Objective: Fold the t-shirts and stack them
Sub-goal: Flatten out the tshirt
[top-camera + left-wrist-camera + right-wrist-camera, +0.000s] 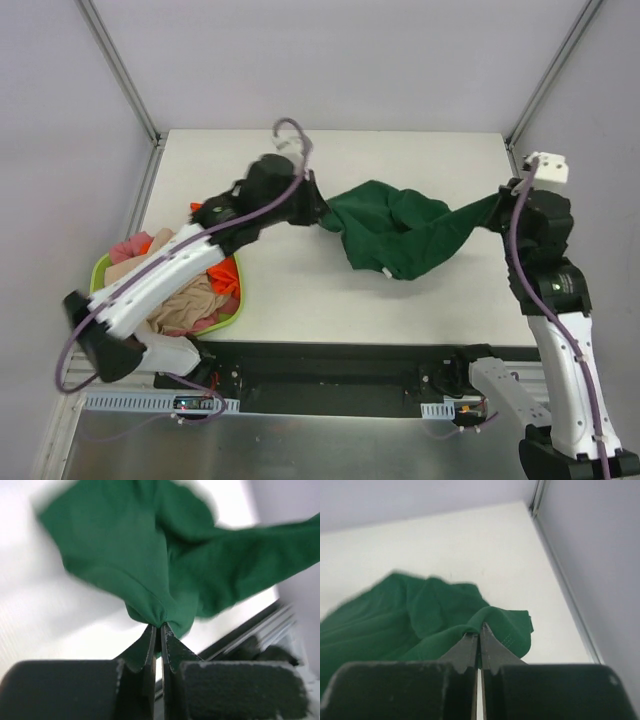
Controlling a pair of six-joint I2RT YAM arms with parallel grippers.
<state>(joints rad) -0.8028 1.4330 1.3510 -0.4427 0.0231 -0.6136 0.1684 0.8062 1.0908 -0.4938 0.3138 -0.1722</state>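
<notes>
The two arms, nearest the lens, are working one garment. My left arm is reaching out over the basket. Its left gripper is clamping together on a bunched fold of the dark green t-shirt, at the end nearer the basket. My right arm is standing far to the right of the basket. Its right gripper is pinching, fingers together, the hemmed edge at the shirt's farther end.

The table is bearing the basket at its near left corner. The green shirt is hanging crumpled between the two grips, to the right of the basket and apart from it. Its middle is sagging toward the tabletop, and I cannot tell whether it is touching. Inside the basket the beige t-shirt, the pink t-shirt and the orange t-shirt are lying heaped and unfolded. The small white label is showing at the green shirt's near edge.

I am judging the task as barely begun: one shirt is being drawn out for spreading, nothing is folded, no stack is showing, and three shirts are waiting.
</notes>
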